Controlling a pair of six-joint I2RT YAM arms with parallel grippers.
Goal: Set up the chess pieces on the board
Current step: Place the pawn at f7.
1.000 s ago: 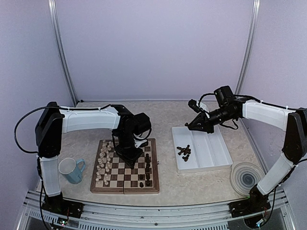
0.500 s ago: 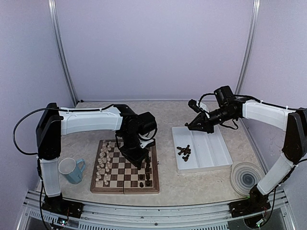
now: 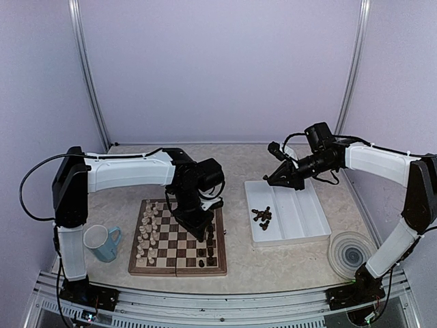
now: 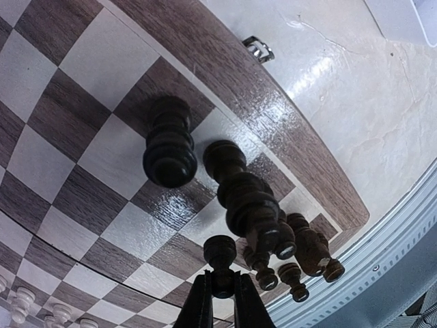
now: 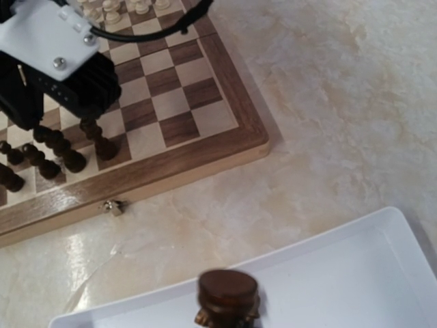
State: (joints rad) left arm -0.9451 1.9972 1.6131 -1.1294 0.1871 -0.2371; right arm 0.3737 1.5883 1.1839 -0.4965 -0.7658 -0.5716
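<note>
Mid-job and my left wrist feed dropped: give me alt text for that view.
The left hand pinches the round head of a small dark brown carved pawn over the brown-and-beige checked wooden chessboard. Beyond it, several more dark carved chess pieces stand near the board's dark brown wood border, with beige marbled tabletop past it.

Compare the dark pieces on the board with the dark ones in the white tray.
Board pieces stand upright on separate squares; tray pieces huddle in one clump. Board pieces line the board's right edge; tray pieces sit in the tray's board-side section. Both sets are dark.
</note>
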